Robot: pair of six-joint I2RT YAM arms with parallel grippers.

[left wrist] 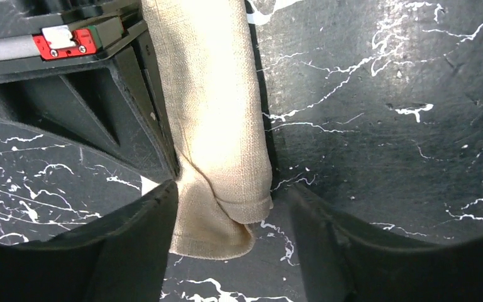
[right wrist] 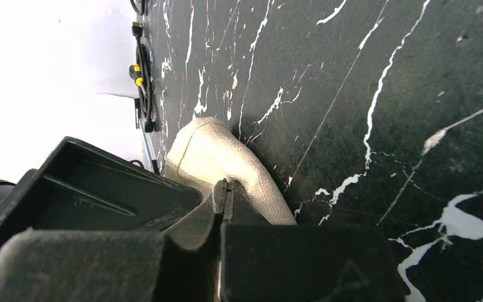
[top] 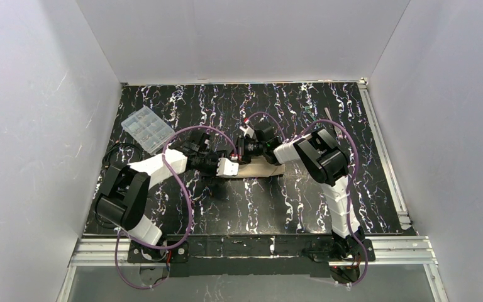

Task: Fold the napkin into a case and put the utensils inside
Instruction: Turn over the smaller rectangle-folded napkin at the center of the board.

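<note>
The napkin (top: 265, 168) is a narrow, layered tan strip lying at the table's middle. In the left wrist view it (left wrist: 214, 94) runs from the top down between my fingers. My left gripper (left wrist: 233, 189) is open around its near end, and the left finger (left wrist: 132, 233) touches the cloth. It sits at the strip's left end in the top view (top: 234, 165). My right gripper (right wrist: 226, 187) is shut on a raised fold of the napkin (right wrist: 207, 151). A silver fork (top: 340, 131) and another thin silver handle (top: 327, 114) lie at the back right. The spoon's bowl does not show.
A clear plastic compartment box (top: 146, 128) lies at the back left. White walls close in the black marbled table (top: 258, 207) on three sides. A metal rail (top: 383, 157) runs along the right edge. A black cable (right wrist: 139, 75) lies by the wall.
</note>
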